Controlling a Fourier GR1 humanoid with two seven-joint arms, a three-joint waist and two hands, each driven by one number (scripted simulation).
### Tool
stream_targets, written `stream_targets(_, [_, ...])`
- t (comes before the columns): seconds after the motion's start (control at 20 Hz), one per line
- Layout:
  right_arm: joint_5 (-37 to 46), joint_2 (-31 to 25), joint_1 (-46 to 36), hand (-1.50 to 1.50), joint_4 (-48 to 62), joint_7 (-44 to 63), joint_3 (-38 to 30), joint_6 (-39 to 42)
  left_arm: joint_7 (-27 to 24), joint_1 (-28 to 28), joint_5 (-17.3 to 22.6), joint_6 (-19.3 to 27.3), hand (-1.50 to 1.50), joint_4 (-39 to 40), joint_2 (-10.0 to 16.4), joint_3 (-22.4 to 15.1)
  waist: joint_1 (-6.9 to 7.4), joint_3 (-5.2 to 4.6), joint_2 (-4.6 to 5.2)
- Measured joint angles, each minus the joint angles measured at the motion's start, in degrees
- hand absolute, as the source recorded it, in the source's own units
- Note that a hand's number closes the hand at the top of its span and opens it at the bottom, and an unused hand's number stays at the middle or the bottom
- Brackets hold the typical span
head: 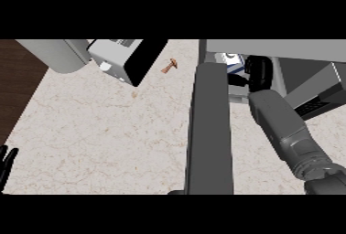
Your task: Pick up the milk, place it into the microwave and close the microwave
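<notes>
The microwave (317,73) stands at the right, and its grey door (211,132) swings out open towards me across the middle of the counter. Inside its mouth, a white and blue milk carton (233,63) shows only in part. My right hand (258,73) reaches in from the right of the open door, with fingers and thumb just to the right of the carton. The right forearm (287,128) runs back to the lower right. At the lower left edge my left hand (7,160) rests open, fingers up.
A white and black boxy appliance (125,58) and a grey cylinder (57,55) stand at the back left. A small brown object (169,66) lies on the marble counter (101,132) near them. Dark wood floor (17,77) shows past the counter's left edge.
</notes>
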Motion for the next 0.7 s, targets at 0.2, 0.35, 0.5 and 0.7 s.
stream_targets(0.2, [-0.1, -1.6, 1.0, 1.50, 0.8, -0.1, -0.6, -0.4, 0.1, -0.4, 0.3, -0.4, -1.50, 0.7, 0.5, 0.2, 0.44, 0.02, 0.26])
stream_targets(0.35, [0.0, -2.3, 1.9, 1.50, 1.3, -0.2, -0.8, -0.7, 0.5, -0.8, 0.0, -0.3, -1.50, 0.5, 0.3, -0.2, 0.82, 0.09, 0.54])
stream_targets(0.5, [-0.2, -3.6, 2.0, 1.50, 1.8, 0.2, -1.3, -0.6, 0.5, -1.6, -0.1, -0.3, -1.50, 1.3, 0.4, -0.4, 1.10, 0.10, 0.78])
stream_targets(0.7, [0.5, -4.1, 2.5, 1.50, 2.8, 1.1, -0.9, -1.7, 0.7, -2.7, -0.2, -0.5, -1.50, 2.6, 0.7, -0.6, 1.50, 0.12, 0.99])
